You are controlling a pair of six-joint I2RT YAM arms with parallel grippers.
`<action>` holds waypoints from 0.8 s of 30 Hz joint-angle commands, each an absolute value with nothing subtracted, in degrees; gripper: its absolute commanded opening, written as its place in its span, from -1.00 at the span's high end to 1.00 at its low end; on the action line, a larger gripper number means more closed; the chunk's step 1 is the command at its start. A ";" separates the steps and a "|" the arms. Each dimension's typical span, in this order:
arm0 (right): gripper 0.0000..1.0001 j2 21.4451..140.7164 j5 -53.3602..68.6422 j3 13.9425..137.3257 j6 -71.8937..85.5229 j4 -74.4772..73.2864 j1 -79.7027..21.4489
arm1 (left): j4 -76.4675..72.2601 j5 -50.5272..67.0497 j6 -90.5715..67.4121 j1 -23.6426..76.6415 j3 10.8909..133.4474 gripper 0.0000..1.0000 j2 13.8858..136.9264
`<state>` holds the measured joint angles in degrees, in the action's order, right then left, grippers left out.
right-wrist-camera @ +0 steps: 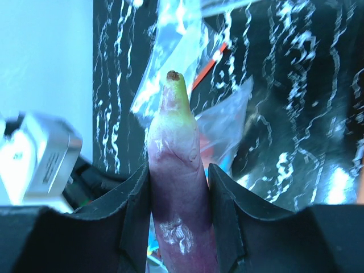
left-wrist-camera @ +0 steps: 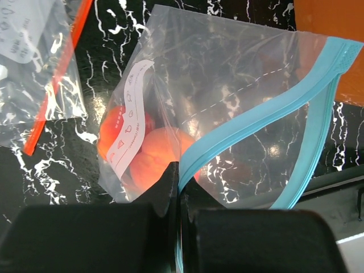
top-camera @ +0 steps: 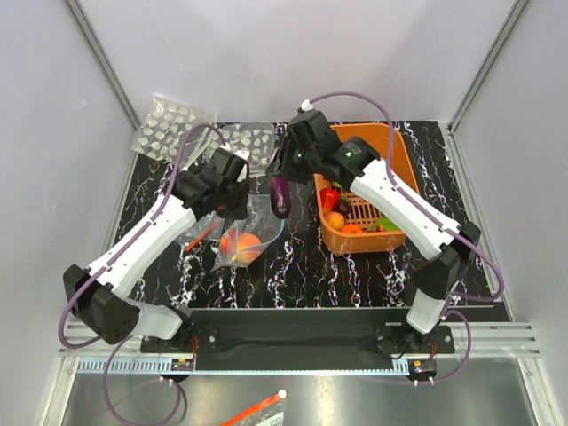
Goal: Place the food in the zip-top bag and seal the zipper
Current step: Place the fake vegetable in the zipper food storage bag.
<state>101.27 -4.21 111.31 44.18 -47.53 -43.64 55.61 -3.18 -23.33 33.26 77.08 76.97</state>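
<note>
The zip-top bag (top-camera: 253,229) lies left of centre with peach-orange fruits (top-camera: 240,246) inside. My left gripper (top-camera: 232,193) is shut on its teal-blue zipper (left-wrist-camera: 250,122) and holds the mouth up and open. The left wrist view shows the jaws (left-wrist-camera: 181,173) pinching the strip, with the fruits (left-wrist-camera: 151,153) behind the clear film. My right gripper (top-camera: 282,170) is shut on a purple eggplant (top-camera: 280,199) hanging over the bag's mouth. In the right wrist view the eggplant (right-wrist-camera: 177,170) stands between the fingers. More food (top-camera: 335,209) lies in the orange basket (top-camera: 377,131).
Clear packets with white dots (top-camera: 173,127) lie at the back left, and one (top-camera: 251,140) behind the grippers. A clear bag with a red strip (top-camera: 200,232) lies under my left arm and shows in the left wrist view (left-wrist-camera: 54,91). Another red-strip bag (top-camera: 257,410) lies below the table's front.
</note>
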 commanded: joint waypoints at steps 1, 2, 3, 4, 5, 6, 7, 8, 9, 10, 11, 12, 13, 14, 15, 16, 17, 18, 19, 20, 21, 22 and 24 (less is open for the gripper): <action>0.45 97.65 -2.02 109.52 47.28 -45.35 -45.17 | 53.00 -0.27 -23.82 32.35 81.29 1.00 78.31; 0.45 96.86 -2.11 108.47 47.72 -43.44 -45.61 | 53.00 1.56 -23.73 32.17 81.39 1.00 78.48; 0.45 95.29 -2.28 106.02 47.72 -42.11 -46.40 | 53.00 2.54 -23.99 31.73 81.56 1.00 78.66; 0.44 94.75 -2.55 104.87 47.64 -40.88 -46.58 | 53.00 3.77 -24.26 31.64 81.91 1.00 78.75; 0.45 94.22 -2.55 102.77 47.29 -38.26 -46.76 | 53.17 5.87 -24.43 31.47 82.26 1.00 78.75; 0.45 93.52 -2.55 101.61 47.02 -36.67 -46.76 | 53.78 6.76 -24.69 31.20 82.53 1.00 78.75; 0.45 93.08 -2.29 100.30 46.93 -34.91 -46.76 | 54.22 7.81 -25.31 31.20 82.79 1.00 78.75; 0.45 92.55 -2.29 98.89 46.59 -31.06 -46.84 | 54.58 8.78 -25.66 31.03 83.14 1.00 78.84; 0.45 91.50 -2.37 96.09 46.41 -29.02 -46.76 | 55.02 10.88 -25.93 30.85 83.32 1.00 78.66; 0.44 90.89 -2.37 94.50 45.97 -26.83 -46.84 | 55.19 11.94 -26.88 30.68 83.23 1.00 78.49; 0.45 89.75 -2.29 91.79 45.01 -22.28 -46.85 | 55.20 14.30 -27.33 30.59 82.88 1.00 78.40; 0.45 89.39 -2.37 90.54 44.48 -20.24 -46.76 | 55.20 15.81 -27.86 30.41 82.53 1.00 78.22; 0.44 89.04 -2.37 89.48 43.95 -18.47 -46.76 | 55.02 17.30 -28.91 30.24 82.18 1.00 77.96; 0.43 88.77 -2.63 88.78 42.73 -15.85 -46.76 | 54.85 18.62 -29.52 30.32 81.74 1.00 77.70; 0.43 88.60 -2.81 87.55 42.11 -14.78 -46.76 | 54.15 21.16 -30.84 30.06 80.52 1.00 77.09; 0.42 88.51 -3.16 87.02 41.32 -13.98 -46.84 | 53.62 22.49 -31.55 30.06 79.81 1.00 76.82; 0.41 88.07 -3.16 85.53 39.66 -11.80 -46.76 | 52.92 24.50 -32.07 29.97 79.28 1.00 76.47; 0.42 87.81 -3.25 84.91 38.94 -11.17 -46.84 | 52.74 25.39 -32.69 29.71 78.93 1.00 76.20; 0.42 87.80 -3.60 84.29 38.15 -10.29 -46.85 | 52.65 26.27 -33.39 29.62 78.40 1.00 75.94; 0.42 87.54 -3.52 82.98 36.40 -9.67 -46.93 | 52.65 26.98 -33.57 29.62 78.40 1.00 75.85; 0.40 87.02 -3.69 82.36 35.52 -9.49 -47.11 | 53.34 27.68 -33.57 29.27 78.49 1.00 75.85; 0.36 86.58 -4.82 81.66 34.99 -9.41 -47.46 | 53.70 27.95 -33.40 29.09 78.66 1.00 75.85; 0.28 85.26 -5.88 79.20 33.67 -8.88 -48.25 | 53.97 29.17 -33.31 28.13 78.58 1.00 75.76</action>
<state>89.30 -3.64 81.19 38.09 -14.02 -46.72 55.31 23.16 -31.88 29.43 78.35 78.17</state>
